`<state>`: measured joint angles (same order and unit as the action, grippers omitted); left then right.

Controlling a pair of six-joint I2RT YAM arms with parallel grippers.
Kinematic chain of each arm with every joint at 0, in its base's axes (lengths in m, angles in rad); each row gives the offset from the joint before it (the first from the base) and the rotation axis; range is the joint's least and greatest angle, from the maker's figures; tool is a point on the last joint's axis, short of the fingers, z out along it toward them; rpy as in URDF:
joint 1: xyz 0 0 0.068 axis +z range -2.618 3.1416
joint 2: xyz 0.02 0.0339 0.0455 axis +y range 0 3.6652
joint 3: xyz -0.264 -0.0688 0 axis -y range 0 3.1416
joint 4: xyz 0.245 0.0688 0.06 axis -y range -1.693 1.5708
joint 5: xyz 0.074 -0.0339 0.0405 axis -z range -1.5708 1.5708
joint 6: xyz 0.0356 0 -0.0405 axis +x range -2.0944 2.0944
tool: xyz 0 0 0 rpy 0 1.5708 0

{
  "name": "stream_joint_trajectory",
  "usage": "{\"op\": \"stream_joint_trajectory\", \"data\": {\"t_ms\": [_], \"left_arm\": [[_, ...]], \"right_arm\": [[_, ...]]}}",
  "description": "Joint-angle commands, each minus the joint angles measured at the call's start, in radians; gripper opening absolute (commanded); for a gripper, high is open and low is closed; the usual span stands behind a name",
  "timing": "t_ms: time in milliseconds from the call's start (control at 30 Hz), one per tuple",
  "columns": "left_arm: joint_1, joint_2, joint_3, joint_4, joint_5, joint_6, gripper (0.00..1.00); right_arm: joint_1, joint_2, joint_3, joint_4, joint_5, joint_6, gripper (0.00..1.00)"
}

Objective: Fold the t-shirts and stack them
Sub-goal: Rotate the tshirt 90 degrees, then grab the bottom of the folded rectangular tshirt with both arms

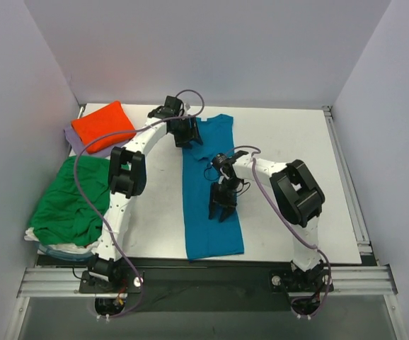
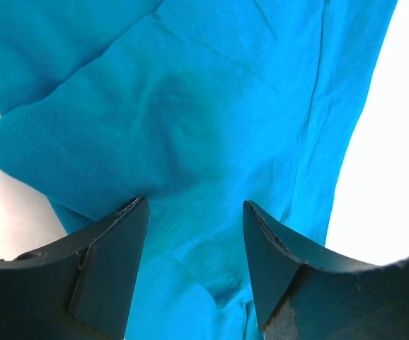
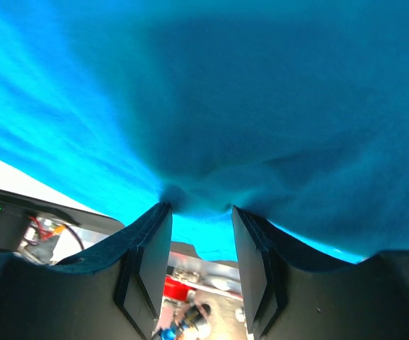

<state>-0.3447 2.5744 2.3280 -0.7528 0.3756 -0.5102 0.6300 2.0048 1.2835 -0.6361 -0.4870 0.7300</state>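
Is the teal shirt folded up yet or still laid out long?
Partly folded: the teal shirt lies as one long narrow strip, sleeves tucked in, not yet folded into a compact square like the orange shirt.

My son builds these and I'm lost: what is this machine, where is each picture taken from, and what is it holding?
Two robot arms are bolted at a table's near edge. The overhead picture looks down on both; the other two come from cameras on each wrist, with that arm's own fingers in view. A teal shirt lies folded into a long strip in the middle. The left gripper is open over its far end, holding nothing. The right gripper pinches a fold of it. At left lie an orange shirt on a lavender one, and a green shirt on a white one.
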Motion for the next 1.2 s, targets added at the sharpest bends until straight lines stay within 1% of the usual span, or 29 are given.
{"op": "stream_joint_trajectory", "data": {"t_ms": [0,133,300,400,533,600,633,667,700,733,767,833,867,933,967,1033,1067,1100,1133,1167], "left_arm": [[0.018,0.040,0.056,0.084,-0.004,-0.017,0.67],[0.018,0.021,0.074,0.147,0.020,-0.033,0.67],[0.018,-0.072,0.079,0.211,0.026,-0.042,0.68],[0.016,-0.144,0.071,0.228,0.028,-0.040,0.69],[0.013,-0.256,0.016,0.239,0.016,-0.025,0.69],[0.004,-0.328,-0.012,0.204,0.000,0.001,0.69],[0.000,-0.353,-0.050,0.181,-0.018,0.013,0.70],[-0.008,-0.406,-0.076,0.134,-0.030,0.045,0.69],[-0.028,-0.437,-0.117,0.115,-0.046,0.062,0.69],[-0.046,-0.477,-0.225,0.101,-0.093,0.082,0.69],[-0.062,-0.569,-0.313,0.101,-0.118,0.104,0.69],[-0.118,-0.675,-0.483,0.136,-0.167,0.099,0.69],[-0.132,-0.782,-0.677,0.179,-0.175,0.058,0.69],[-0.171,-0.882,-0.859,0.222,-0.194,0.003,0.69],[-0.210,-0.969,-0.998,0.242,-0.208,-0.042,0.68],[-0.256,-1.080,-1.120,0.230,-0.256,-0.104,0.68],[-0.298,-1.114,-1.168,0.204,-0.276,-0.126,0.68],[-0.322,-1.146,-1.265,0.195,-0.299,-0.151,0.68],[-0.347,-1.180,-1.309,0.191,-0.316,-0.175,0.68],[-0.361,-1.238,-1.360,0.199,-0.317,-0.230,0.68]], "right_arm": [[0.005,0.066,0.071,0.056,0.073,-0.006,0.41],[0.000,0.066,0.143,0.026,0.083,-0.024,0.41],[0.002,-0.041,0.166,-0.016,0.125,-0.053,0.42],[0.004,-0.138,0.111,-0.042,0.162,-0.058,0.43],[0.005,-0.257,-0.019,-0.063,0.191,-0.053,0.43],[0.008,-0.311,-0.105,-0.069,0.200,-0.044,0.43],[0.011,-0.327,-0.133,-0.070,0.205,-0.041,0.43],[0.014,-0.354,-0.182,-0.071,0.212,-0.041,0.43],[0.025,-0.366,-0.202,-0.071,0.220,-0.041,0.43],[0.030,-0.379,-0.223,-0.070,0.235,-0.040,0.43],[0.036,-0.396,-0.258,-0.066,0.240,-0.038,0.42],[0.054,-0.408,-0.282,-0.063,0.248,-0.043,0.41],[0.062,-0.413,-0.288,-0.063,0.249,-0.046,0.40],[0.076,-0.419,-0.305,-0.060,0.263,-0.058,0.39],[0.089,-0.426,-0.309,-0.060,0.277,-0.061,0.38],[0.102,-0.431,-0.332,-0.056,0.278,-0.060,0.38],[0.114,-0.440,-0.343,-0.053,0.272,-0.060,0.37],[0.122,-0.446,-0.352,-0.048,0.272,-0.058,0.37],[0.128,-0.451,-0.372,-0.034,0.272,-0.054,0.37],[0.143,-0.455,-0.381,-0.027,0.272,-0.053,0.37]]}}
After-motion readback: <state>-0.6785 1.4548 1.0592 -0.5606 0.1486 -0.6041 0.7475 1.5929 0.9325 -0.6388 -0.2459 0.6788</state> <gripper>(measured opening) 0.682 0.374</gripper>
